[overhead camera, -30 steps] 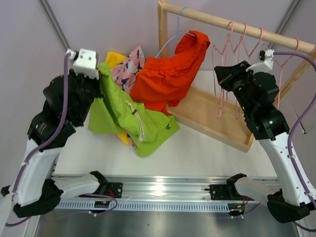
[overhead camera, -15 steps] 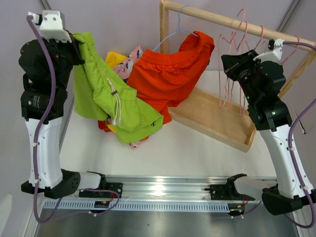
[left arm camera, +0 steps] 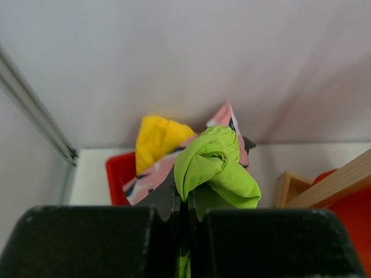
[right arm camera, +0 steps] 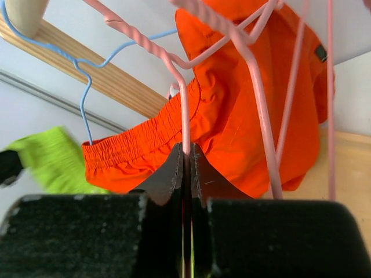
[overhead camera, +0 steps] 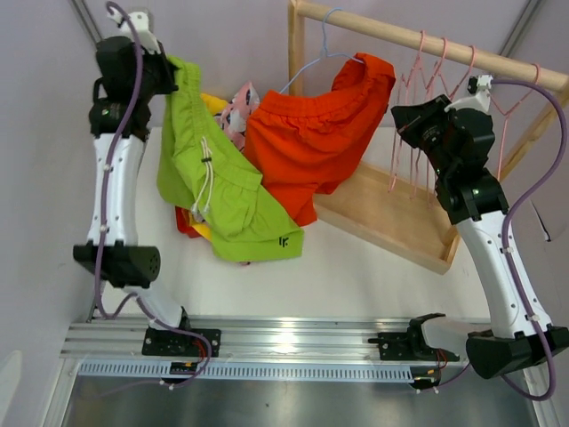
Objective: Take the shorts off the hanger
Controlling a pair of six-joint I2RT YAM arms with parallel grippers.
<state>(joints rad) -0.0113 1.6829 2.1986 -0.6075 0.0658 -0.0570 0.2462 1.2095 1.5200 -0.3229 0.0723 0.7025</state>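
The left hand [left arm camera: 186, 200] pinches a bunched fold of the lime green shorts [overhead camera: 222, 187] and holds it high, probably to carry the cloth clear of the rail [overhead camera: 400, 36] — the hem trails onto the heap on the desk [overhead camera: 356, 267]. The right hand [right arm camera: 185, 153] is pressed together on a pink hanger [right arm camera: 184, 110], seemingly to steady it. The orange shorts [overhead camera: 311, 142] hang on the blue hanger [overhead camera: 307, 64] — just beside that hand, untouched.
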